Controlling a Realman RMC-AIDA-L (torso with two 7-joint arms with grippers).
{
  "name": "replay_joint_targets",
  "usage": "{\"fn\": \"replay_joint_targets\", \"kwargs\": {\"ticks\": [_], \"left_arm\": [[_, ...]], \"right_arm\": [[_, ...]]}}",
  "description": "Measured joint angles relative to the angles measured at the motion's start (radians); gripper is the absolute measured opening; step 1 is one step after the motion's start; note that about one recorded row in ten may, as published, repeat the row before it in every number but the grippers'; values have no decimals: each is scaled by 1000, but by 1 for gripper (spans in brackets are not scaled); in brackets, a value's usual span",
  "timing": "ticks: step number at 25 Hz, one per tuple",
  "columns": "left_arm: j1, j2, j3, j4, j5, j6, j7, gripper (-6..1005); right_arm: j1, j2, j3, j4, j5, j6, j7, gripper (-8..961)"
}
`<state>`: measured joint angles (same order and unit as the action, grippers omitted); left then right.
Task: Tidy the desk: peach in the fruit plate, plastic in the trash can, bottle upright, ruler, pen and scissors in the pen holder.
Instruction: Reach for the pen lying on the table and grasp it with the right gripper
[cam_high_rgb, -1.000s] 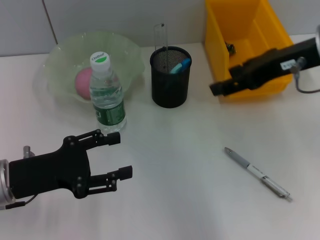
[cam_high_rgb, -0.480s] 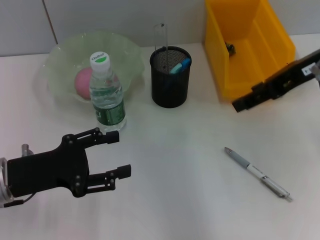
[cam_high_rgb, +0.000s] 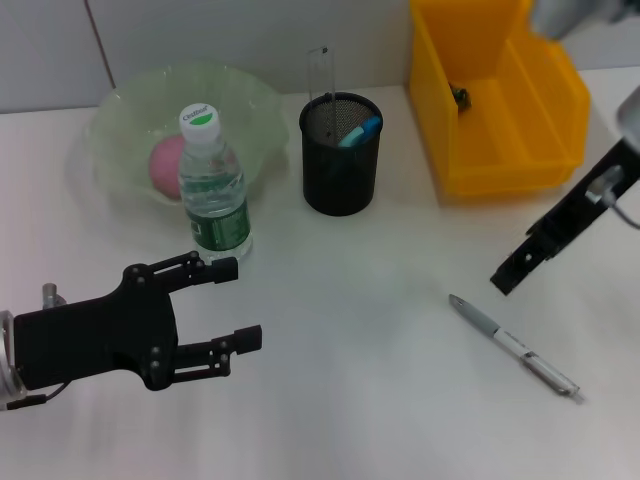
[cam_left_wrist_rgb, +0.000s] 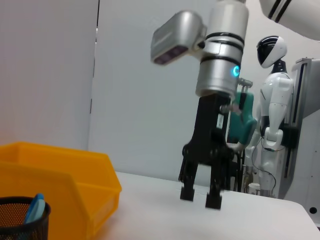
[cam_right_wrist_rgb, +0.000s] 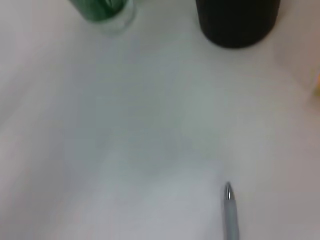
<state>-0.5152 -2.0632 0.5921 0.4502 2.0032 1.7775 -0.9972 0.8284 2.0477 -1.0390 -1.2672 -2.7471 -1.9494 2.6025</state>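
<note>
Pen (cam_high_rgb: 514, 346) silver, lying flat on desk (cam_high_rgb: 380, 400), ungripped

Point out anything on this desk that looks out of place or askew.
One thing stands out: the silver pen lies loose on the white table, skewed, well away from the black mesh pen holder. The clear plastic bottle stands upright and the pink peach sits in the pale green fruit plate.

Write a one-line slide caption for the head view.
Right end effector poised above the pen on the desk, left end effector open beside the upright bottle.
</note>
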Motion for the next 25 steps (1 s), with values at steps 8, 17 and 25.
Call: {"fn": "replay_joint_targets", "kwargs": {"ticks": [8,17,25], "left_arm": [[-3,-1,0,1,0,-3,7,794],[-1,-2,0,1,0,-3,9,793],[-3,-3,1,1,0,-4,10,791]], "right_arm": [[37,29,-139,104,-76,86,44,787],[35,34,-267,184,-73,201,92,787],[27,37,-274,227,-70,254,94,786]]}}
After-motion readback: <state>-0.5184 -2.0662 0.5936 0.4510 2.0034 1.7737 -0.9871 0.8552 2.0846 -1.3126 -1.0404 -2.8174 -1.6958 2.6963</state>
